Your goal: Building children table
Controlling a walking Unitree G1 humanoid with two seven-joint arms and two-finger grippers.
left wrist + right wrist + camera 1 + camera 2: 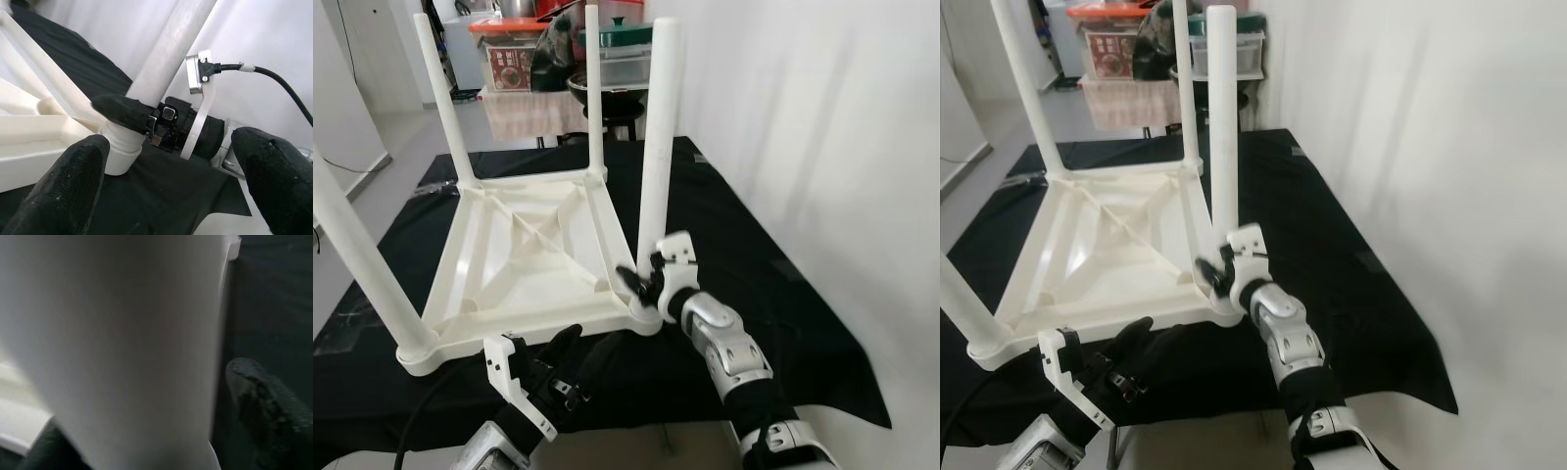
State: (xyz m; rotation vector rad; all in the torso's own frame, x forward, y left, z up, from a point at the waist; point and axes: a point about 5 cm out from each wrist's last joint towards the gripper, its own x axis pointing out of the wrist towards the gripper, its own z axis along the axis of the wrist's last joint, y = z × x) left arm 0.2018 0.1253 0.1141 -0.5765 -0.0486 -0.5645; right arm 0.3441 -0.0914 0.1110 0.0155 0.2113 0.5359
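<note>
A white plastic children's table (529, 255) lies upside down on a black cloth (734, 245), with its legs pointing up. My right gripper (646, 279) is open around the near right leg (658, 147), just above the socket at the table's corner. In the left wrist view one of its black fingers (122, 112) presses against that leg (171, 49). The leg (112, 347) sits close against the right wrist camera, with a black fingertip (264, 401) beside it. My left gripper (582, 352) hangs open in front of the table's near edge, holding nothing and pointing toward that corner.
A white wall (822, 127) runs close along the right side. Behind the cloth stand stacked storage boxes (514, 54) and a dark pot (607, 93). Pale floor (372, 186) lies to the left. A black cable (274, 83) runs from my right wrist.
</note>
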